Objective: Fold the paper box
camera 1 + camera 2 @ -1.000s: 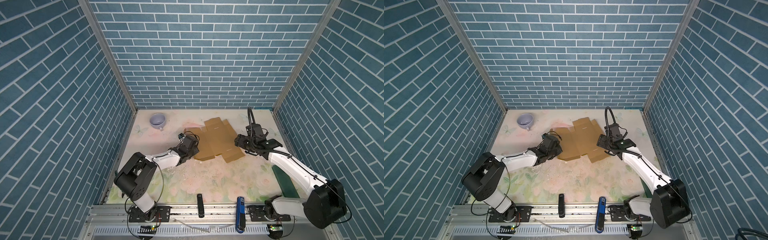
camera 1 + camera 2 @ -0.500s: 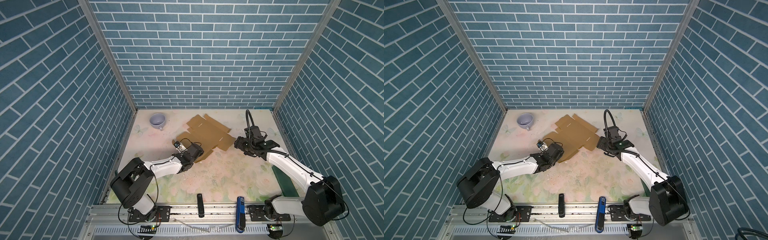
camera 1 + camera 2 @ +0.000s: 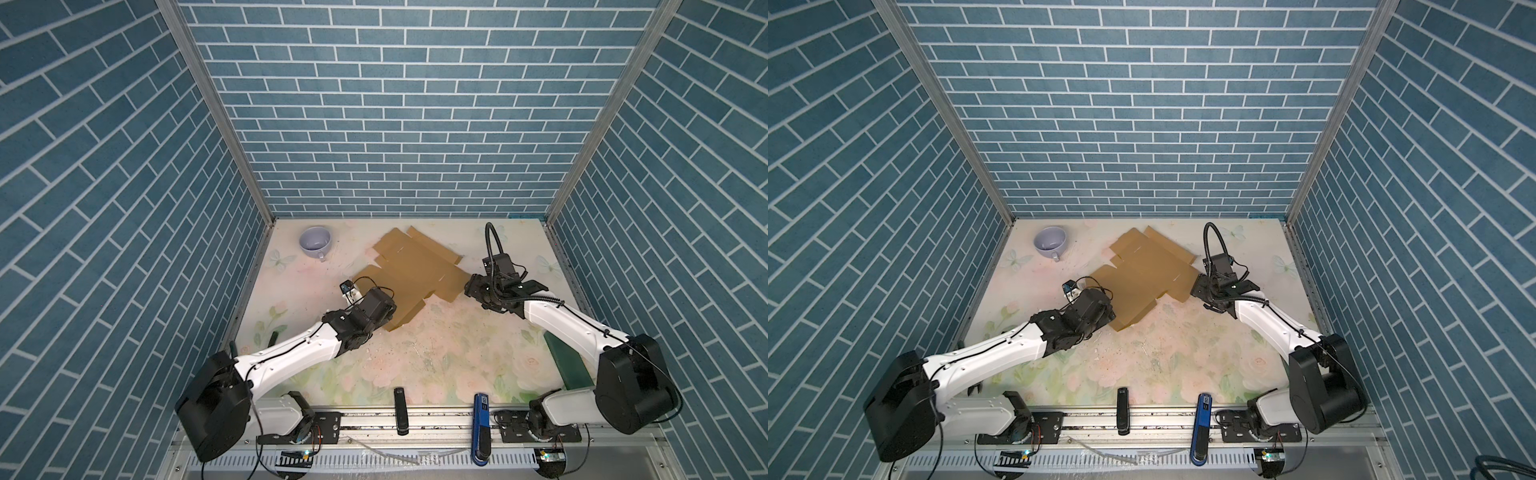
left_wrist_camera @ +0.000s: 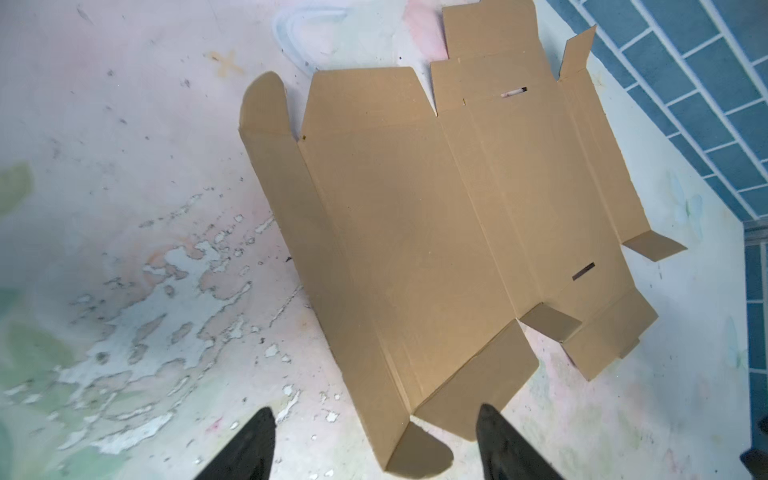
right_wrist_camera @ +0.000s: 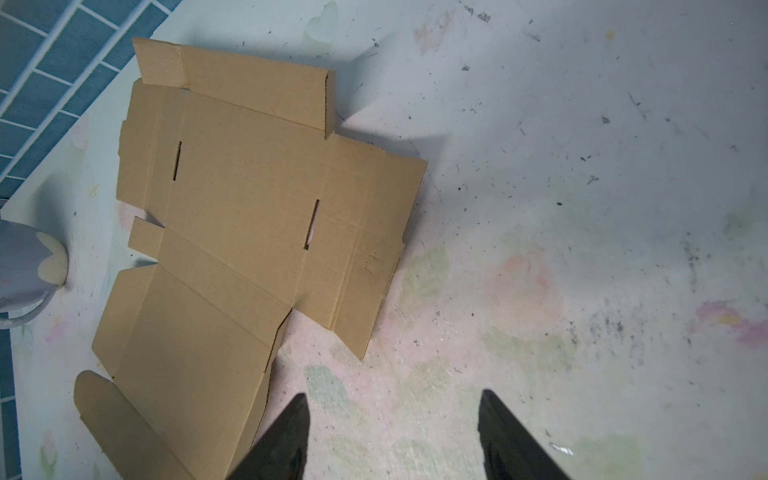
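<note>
Swung round and shifted toward the left arm's side since a second ago, the paper box (image 3: 411,276) is now lying flat and unfolded on the bench (image 3: 419,365), and the left jaws – then clamped on its edge – are now standing wide apart with nothing in them. In the left wrist view the two black fingertips (image 4: 249,444) are bracketing the nearest corner of the paper box (image 4: 436,228): its rounded tab is lying between them, and the rest of the cardboard is spreading away ahead of the jaws, with small end flaps sticking up at the far side. Whether either fingertip is touching the cardboard I cannot tell. The right jaws are also standing open and holding nothing – bare bench is showing between their fingertips (image 5: 511,436), and the paper box (image 5: 232,232) is lying just outside the gap, beside one tip. In both top views the paper box (image 3: 1142,282) is stretching between the two sets of jaws. A pale mug (image 3: 315,243) is sitting beyond the cardboard from the right jaws, near it but apart
</note>
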{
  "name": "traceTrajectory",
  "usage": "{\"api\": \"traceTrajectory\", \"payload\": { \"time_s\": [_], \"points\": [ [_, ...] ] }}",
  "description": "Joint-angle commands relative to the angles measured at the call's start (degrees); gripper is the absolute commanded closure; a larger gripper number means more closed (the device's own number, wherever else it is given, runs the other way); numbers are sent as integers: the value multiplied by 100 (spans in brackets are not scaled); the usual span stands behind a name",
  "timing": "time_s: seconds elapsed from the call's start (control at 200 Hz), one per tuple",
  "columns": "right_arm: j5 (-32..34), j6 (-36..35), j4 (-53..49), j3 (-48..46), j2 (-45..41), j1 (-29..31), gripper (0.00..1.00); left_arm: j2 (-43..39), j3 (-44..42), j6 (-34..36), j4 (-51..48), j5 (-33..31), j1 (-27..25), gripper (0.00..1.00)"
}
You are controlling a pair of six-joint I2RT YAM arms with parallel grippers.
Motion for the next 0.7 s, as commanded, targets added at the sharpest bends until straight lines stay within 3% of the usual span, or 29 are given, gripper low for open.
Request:
{"api": "traceTrajectory", "payload": {
  "time_s": [0.0, 0.285, 0.455, 0.695],
  "points": [
    [-80, 362, 430, -191, 273, -14, 38, -154, 104, 908, -496, 0, 269, 20],
    [-277, 682, 1315, -200, 1096, -14, 45, 191, 899, 2225, -427, 231, 1170, 15],
    [-417, 885, 1757, -213, 1542, -23, 50, 501, 1233, 2518, -279, 557, 1662, 15],
    [-639, 965, 2173, -185, 1893, -48, 54, 824, 1474, 2644, -195, 823, 1881, 15]
  ]
}}
